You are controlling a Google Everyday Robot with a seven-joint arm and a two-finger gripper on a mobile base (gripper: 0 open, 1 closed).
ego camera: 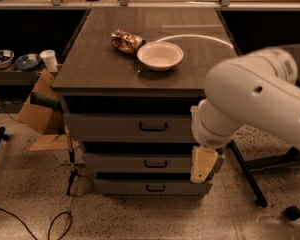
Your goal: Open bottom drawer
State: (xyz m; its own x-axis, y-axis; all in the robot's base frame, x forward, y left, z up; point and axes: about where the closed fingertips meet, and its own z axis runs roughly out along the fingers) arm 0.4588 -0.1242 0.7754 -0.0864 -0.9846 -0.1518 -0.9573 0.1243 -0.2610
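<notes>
The grey cabinet [140,81] has three stacked drawer fronts. The bottom drawer [125,186] is the lowest and smallest-looking front, with a small dark bar handle [155,188] at its centre. Its front stands a little out from the cabinet, like the two above it, and no interior shows. My white arm [255,99] reaches in from the right, in front of the cabinet's right side. My gripper [203,165], a cream piece hanging from the arm, covers the right ends of the middle and bottom drawers. It is right of the bottom handle and a little above it.
A white bowl [160,55] and a crumpled shiny bag [126,40] lie on the cabinet top. A cardboard box [37,116], a cup [49,60] and dishes [1,59] are at the left. Cables [60,224] lie on the floor; black stand legs [247,174] are at the right.
</notes>
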